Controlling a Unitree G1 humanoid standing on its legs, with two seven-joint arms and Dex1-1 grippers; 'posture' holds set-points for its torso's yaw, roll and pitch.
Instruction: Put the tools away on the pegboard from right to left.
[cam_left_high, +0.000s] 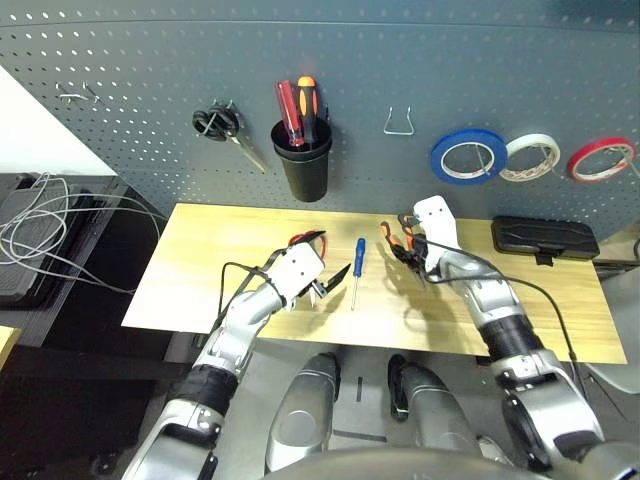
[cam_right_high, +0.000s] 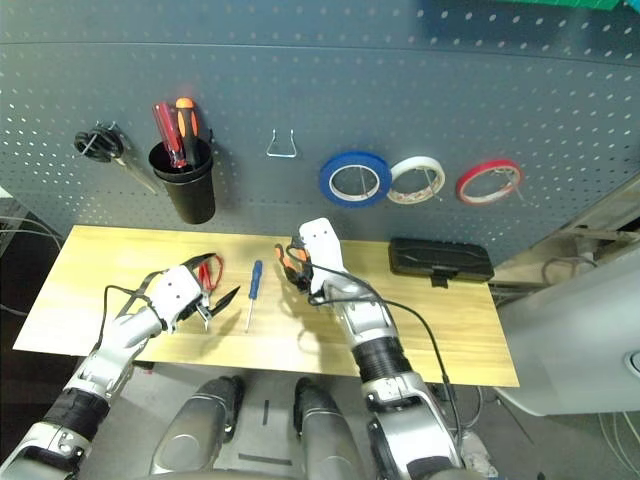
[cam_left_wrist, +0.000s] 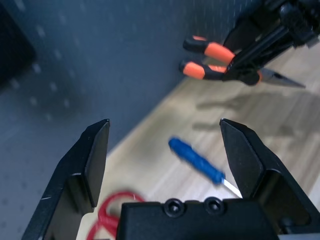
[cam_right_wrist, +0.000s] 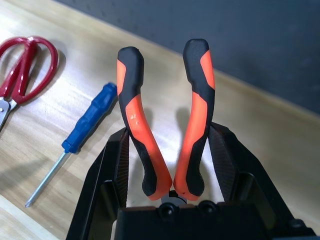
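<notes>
My right gripper (cam_left_high: 408, 250) is shut on the orange-and-black needle-nose pliers (cam_right_wrist: 195, 115), its two fingers pressing on the handles from outside. It holds them just above the table (cam_left_high: 200, 280), below the pegboard (cam_left_high: 400, 60). The slim blue-handled screwdriver (cam_left_high: 357, 262) lies on the wood between my two arms. The red-handled scissors (cam_left_high: 308, 240) lie beside my left gripper (cam_left_high: 315, 288), which hovers open with nothing between its fingers. The blue tape roll (cam_left_high: 438, 158) hangs on the pegboard to the right.
A bare wire hook (cam_left_high: 400, 122) sits on the pegboard left of the blue roll. A white tape ring (cam_left_high: 530, 142) and a red one (cam_left_high: 605, 143) hang further right. The black cup (cam_left_high: 302, 160) holds screwdrivers, with black-handled scissors (cam_left_high: 220, 125) hanging beside it. A black case (cam_left_high: 544, 238) lies at the table's back right.
</notes>
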